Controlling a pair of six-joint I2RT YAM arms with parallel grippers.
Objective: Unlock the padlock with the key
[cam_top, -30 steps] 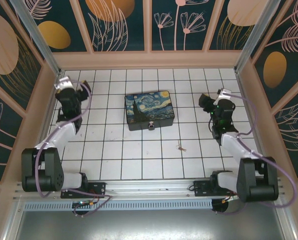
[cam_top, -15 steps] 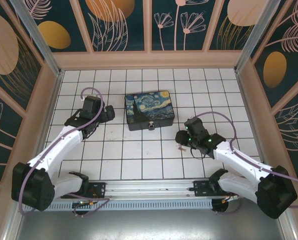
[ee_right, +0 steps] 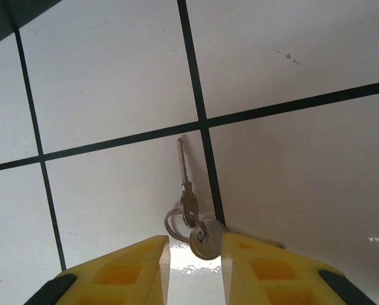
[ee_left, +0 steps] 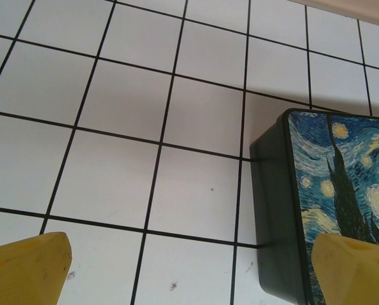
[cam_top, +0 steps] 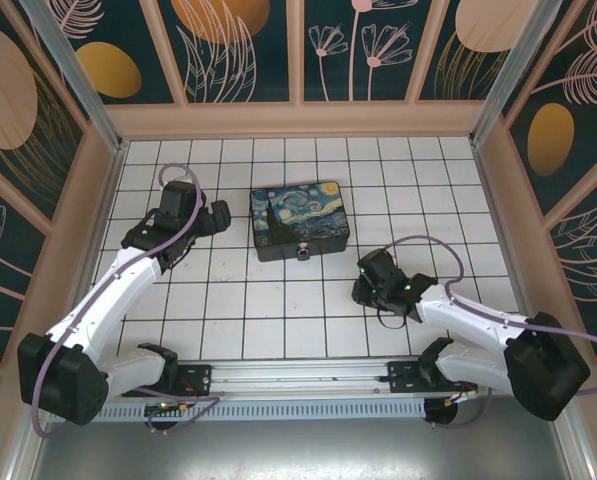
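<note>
Key (ee_right: 189, 206) on bare white tile, shaft pointing away from the right gripper (ee_right: 195, 254): that is the right wrist view. The round head sits in the narrow gap between the two yellow fingers (ee_right: 126, 273). They stand close together on either side of it, and one appears to touch it. Whether they actually pinch the head cannot be told.

From above, the right gripper (cam_top: 364, 288) is down on the table (cam_top: 278, 320), right of centre and nearer the near edge than the far one, with its body over the spot where the key lies. This view also shows the padlock (cam_top: 303, 250), a small silvery thing on the middle of the near face of the painted box (cam_top: 300, 215). The box sits about mid-table, and the padlock is well apart from the right gripper.

The left gripper (cam_top: 216, 217) is just beside the box's left end. In its wrist view the left gripper (ee_left: 189, 254) has its fingers spread wide apart, one over bare tile and the other overlapping the box's lid at its near left corner.
</note>
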